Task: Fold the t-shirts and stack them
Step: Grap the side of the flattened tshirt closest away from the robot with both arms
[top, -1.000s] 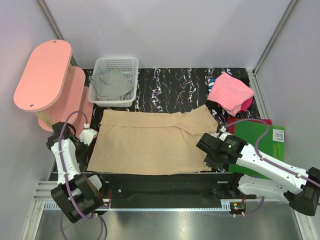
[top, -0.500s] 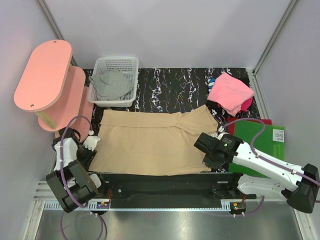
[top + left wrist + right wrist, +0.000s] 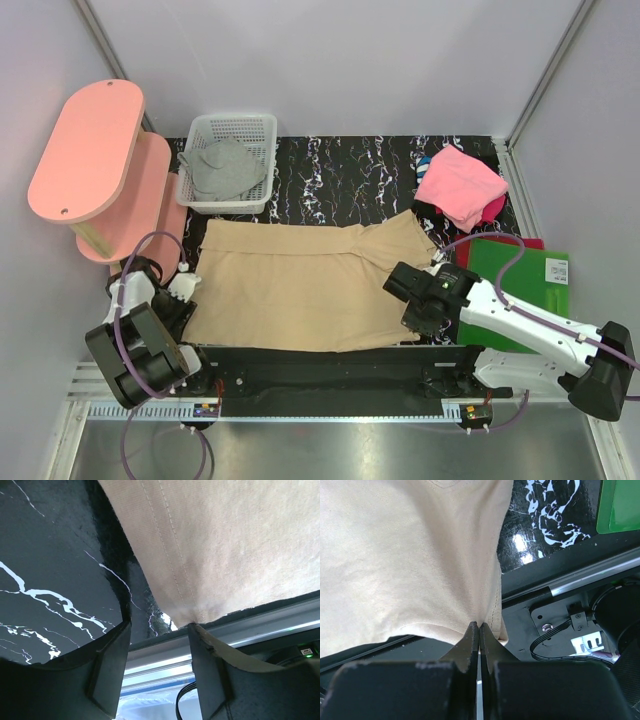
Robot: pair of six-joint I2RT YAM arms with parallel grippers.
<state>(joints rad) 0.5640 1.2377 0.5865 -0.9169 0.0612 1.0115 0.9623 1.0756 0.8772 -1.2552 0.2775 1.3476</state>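
Right fingers [image 3: 466,649] on spread tan t-shirt [image 3: 395,555]

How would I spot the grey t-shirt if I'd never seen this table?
Find the big pink shelf at the left of the black table. Beside it stands a white mesh basket, and the grey t-shirt lies crumpled inside. It is the only shirt in a basket, and the only grey one.

left arm [image 3: 135,345] and right arm [image 3: 520,318]: white link shells, black joint housings, purple cables [image 3: 150,237] looped outside. left gripper [image 3: 159,630], right gripper [image 3: 479,626]: matte black fingers, edges scuffed pale.
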